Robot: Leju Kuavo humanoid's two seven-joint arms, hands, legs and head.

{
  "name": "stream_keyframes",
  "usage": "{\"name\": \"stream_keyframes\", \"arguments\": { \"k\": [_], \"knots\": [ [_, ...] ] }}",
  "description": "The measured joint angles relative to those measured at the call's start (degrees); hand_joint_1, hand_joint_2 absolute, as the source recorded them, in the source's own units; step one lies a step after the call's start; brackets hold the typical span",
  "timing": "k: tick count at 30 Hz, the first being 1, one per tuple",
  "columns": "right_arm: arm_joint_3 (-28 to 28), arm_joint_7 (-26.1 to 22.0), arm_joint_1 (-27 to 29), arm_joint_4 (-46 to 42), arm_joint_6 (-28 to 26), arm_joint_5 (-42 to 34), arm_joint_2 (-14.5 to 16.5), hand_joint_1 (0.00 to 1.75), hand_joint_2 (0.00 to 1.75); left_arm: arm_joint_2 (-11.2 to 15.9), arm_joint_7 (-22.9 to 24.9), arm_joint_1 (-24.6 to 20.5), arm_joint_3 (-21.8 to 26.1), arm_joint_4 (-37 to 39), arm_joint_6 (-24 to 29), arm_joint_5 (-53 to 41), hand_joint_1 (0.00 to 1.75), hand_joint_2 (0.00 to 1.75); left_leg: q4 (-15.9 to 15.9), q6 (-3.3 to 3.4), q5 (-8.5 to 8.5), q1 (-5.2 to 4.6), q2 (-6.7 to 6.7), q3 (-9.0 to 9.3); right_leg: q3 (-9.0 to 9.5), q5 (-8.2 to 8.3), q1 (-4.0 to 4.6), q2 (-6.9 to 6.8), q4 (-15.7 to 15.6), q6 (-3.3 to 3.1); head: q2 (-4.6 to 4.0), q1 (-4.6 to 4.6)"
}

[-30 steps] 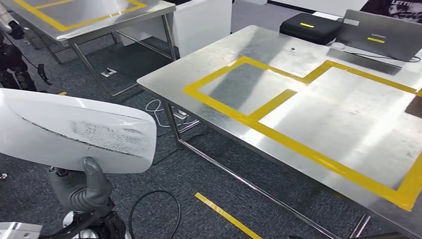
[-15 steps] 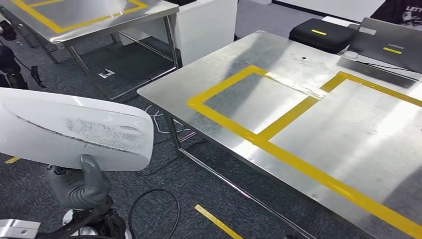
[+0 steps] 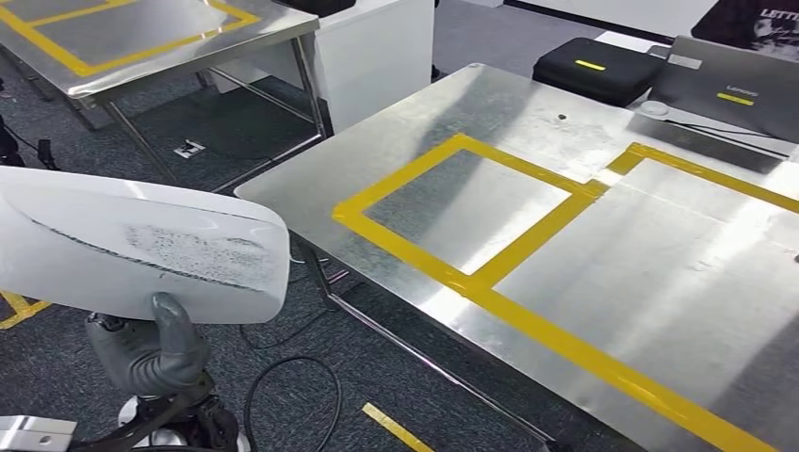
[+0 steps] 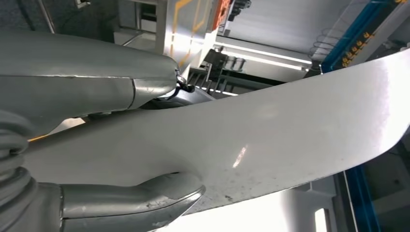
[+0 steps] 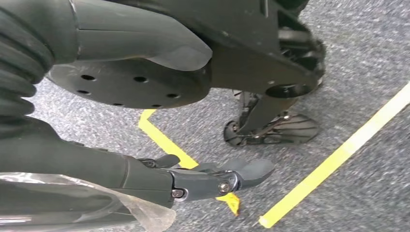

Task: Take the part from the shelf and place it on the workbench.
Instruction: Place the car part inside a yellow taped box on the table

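My left hand (image 3: 151, 353) grasps a large white curved part (image 3: 141, 247) from below, thumb pressed up against its lower edge; the part hangs in the air over grey carpet, well apart from the steel workbench (image 3: 678, 282), off that bench's near corner. The bench top carries yellow tape rectangles (image 3: 528, 235); a laptop (image 3: 730, 85) and a black case (image 3: 594, 68) sit at the bench's far edge. My right hand (image 5: 159, 174) hangs above the carpet, fingers extended and apart, holding nothing.
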Motion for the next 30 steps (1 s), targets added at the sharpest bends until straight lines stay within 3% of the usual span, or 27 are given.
{"name": "stream_keyframes", "arguments": {
  "k": [5,7,9,10,11,12,15,17,19,21,23,25,26,27,28,30],
  "knots": [
    [0.0,0.0,-0.1,0.0,0.2,-0.2,0.0,0.0,1.75,0.0,0.0,0.1,0.0,0.1,0.3,-0.3,1.75,1.75,-2.9,1.45,1.5,-0.04,0.17,0.56,-0.24,-1.12,0.18,-0.13,0.0,1.68,0.0,-0.08],
    [0.0,-0.2,-0.2,0.0,0.5,-0.7,0.0,0.0,1.75,0.0,0.0,0.0,-0.1,0.2,1.4,-0.8,1.75,1.75,-3.5,1.96,1.68,0.17,0.52,0.91,-2.24,-3.46,0.11,-0.15,4.0,2.08,0.0,0.03],
    [-0.2,-0.4,-0.3,0.0,0.7,-1.1,0.0,0.0,1.75,0.1,0.0,-0.2,-0.3,0.9,3.0,-1.6,1.75,1.75,-3.5,2.31,1.52,0.09,1.02,0.96,-6.21,-6.3,0.05,-0.16,11.2,2.4,0.0,0.09],
    [-0.4,-0.4,-0.2,0.0,0.6,-1.3,0.0,0.0,1.75,0.2,0.0,-0.2,-0.4,1.3,3.7,-2.0,1.75,1.75,-3.5,2.41,1.43,0.04,1.29,1.0,-7.81,-6.72,0.02,-0.17,13.7,2.51,0.0,0.07],
    [-0.5,-0.5,-0.2,0.0,0.6,-1.3,-0.1,0.0,1.75,0.4,0.0,-0.2,-0.5,1.8,4.4,-2.4,1.75,1.75,-3.5,2.47,1.3,0.0,1.58,1.08,-8.59,-6.14,0.01,-0.22,14.3,2.58,0.0,0.07],
    [-0.7,-0.5,-0.1,0.0,0.5,-1.3,-0.1,0.0,1.75,0.5,0.0,-0.2,-0.6,2.3,4.8,-2.7,1.75,1.75,-3.5,2.46,1.17,-0.01,1.88,1.23,-8.18,-4.49,0.01,-0.39,12.7,2.59,0.0,0.08],
    [-1.0,-0.5,-0.3,0.0,0.4,-1.3,-0.2,0.0,1.75,1.0,0.0,-0.3,-0.7,3.4,5.6,-3.0,1.75,1.75,-3.5,1.99,0.6,-0.22,2.96,1.91,-3.42,0.9,0.32,-2.97,2.0,2.07,0.0,0.03],
    [-1.1,-0.5,-0.6,0.0,0.4,-1.3,-0.3,0.0,1.75,1.2,0.0,-0.3,-0.8,3.9,5.7,-3.0,1.75,1.75,-3.4,1.46,0.38,-0.44,3.79,2.16,-2.11,1.52,0.67,-3.63,-0.7,1.49,0.0,-0.03],
    [-1.1,-0.4,-0.6,0.0,0.3,-1.3,-0.3,0.0,1.75,1.4,0.0,-0.5,-0.9,4.4,5.7,-2.8,1.75,1.75,-3.5,0.92,0.23,-0.42,4.56,2.32,-2.02,1.93,0.62,-2.45,-1.0,0.88,0.0,-0.02],
    [-1.2,-0.3,-0.6,0.0,0.2,-1.2,-0.4,0.0,1.75,1.5,0.0,-0.7,-0.9,4.7,5.5,-2.6,1.75,1.75,-1.9,0.2,-1.1,-0.2,3.53,1.91,-1.85,2.33,0.32,-1.43,-1.4,0.28,0.0,-0.09],
    [-1.2,-0.2,-0.6,0.0,0.2,-1.2,-0.4,0.0,1.75,1.7,0.0,-0.8,-0.9,5.0,5.3,-2.5,1.75,1.75,4.0,-0.46,-4.54,0.14,1.7,-0.43,-1.76,2.52,0.1,-0.33,-1.6,-0.1,0.0,-0.19],
    [-1.2,-0.1,-0.6,0.0,0.2,-1.2,-0.4,0.0,1.75,1.9,0.0,-0.8,-0.9,5.3,5.2,-2.4,1.75,1.75,10.9,-0.8,-7.41,0.4,1.17,-3.42,-1.75,2.54,0.06,0.94,-1.5,-0.2,0.0,-0.2],
    [-1.2,-0.1,-0.5,0.0,0.2,-1.2,-0.4,0.0,1.75,2.0,0.0,-0.8,-0.9,5.4,5.2,-2.4,1.75,1.75,12.3,-0.9,-7.43,0.51,1.13,-4.04,-1.74,2.56,0.04,1.64,-1.5,-0.18,0.0,-0.2],
    [-1.2,0.0,-0.5,0.0,0.2,-1.2,-0.4,0.0,1.75,2.1,0.0,-0.8,-0.9,5.5,5.1,-2.4,1.75,1.75,11.5,-0.95,-6.31,0.64,1.04,-3.62,-1.72,2.58,-0.01,2.36,-1.5,-0.13,0.0,-0.2],
    [-1.3,0.0,-0.5,0.0,0.2,-1.2,-0.4,0.0,1.75,2.2,0.0,-0.8,-0.9,5.6,5.1,-2.4,1.75,1.75,8.6,-0.97,-4.42,0.8,0.69,-2.31,-1.69,2.61,-0.07,3.1,-1.5,-0.06,0.0,-0.19],
    [-1.3,0.0,-0.5,0.0,0.2,-1.2,-0.4,0.0,1.75,2.3,0.0,-0.9,-0.9,5.7,5.1,-2.4,1.75,1.75,0.9,-1.0,-1.05,1.35,-2.26,1.16,-1.86,2.67,-0.15,4.59,-1.3,0.36,0.0,-0.18]
  ]
}}
